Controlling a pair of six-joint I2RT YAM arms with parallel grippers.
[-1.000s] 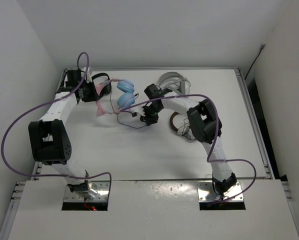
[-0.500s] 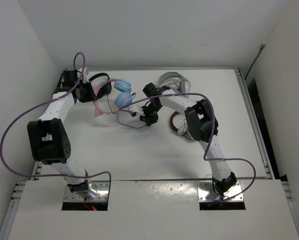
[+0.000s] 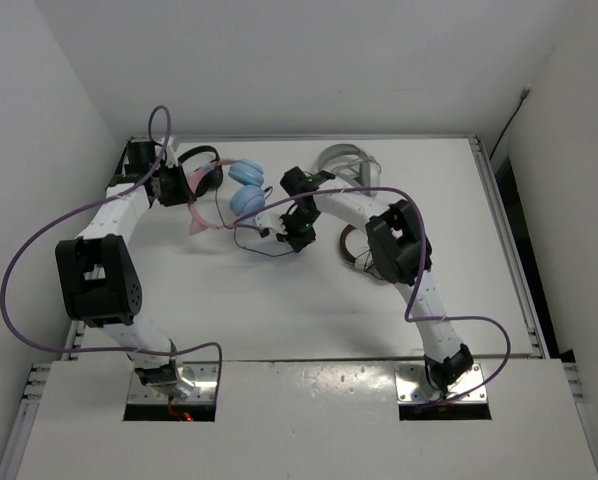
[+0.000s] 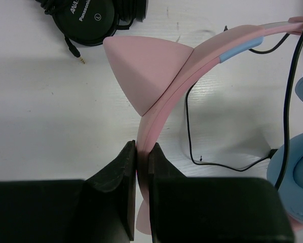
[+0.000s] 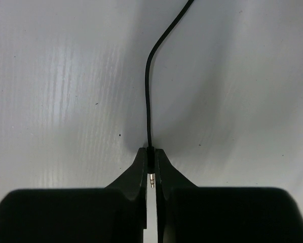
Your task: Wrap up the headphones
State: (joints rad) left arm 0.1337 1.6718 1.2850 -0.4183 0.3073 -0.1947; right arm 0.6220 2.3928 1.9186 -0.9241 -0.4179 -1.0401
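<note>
The headphones have light-blue ear cups (image 3: 249, 186) and a pink headband (image 4: 192, 61) with a pink cat ear. They lie at the back left of the table. My left gripper (image 4: 142, 152) is shut on the pink headband, also seen in the top view (image 3: 184, 188). The thin black cable (image 3: 254, 240) loops from the cups across the table to my right gripper (image 3: 297, 236). My right gripper (image 5: 150, 152) is shut on the cable's plug end, the metal jack showing between the jaws, with the cable (image 5: 147, 91) leading away over the white table.
A small black pair of headphones (image 4: 88, 17) lies just behind the pink headband, its jack on the table. A brown pair (image 3: 354, 245) with cable lies under the right arm. A clear grey object (image 3: 344, 160) sits at the back. Walls enclose the table.
The left gripper has kept the headband almost where it was. The right gripper with the plug has moved a little left and back toward the ear cups.
</note>
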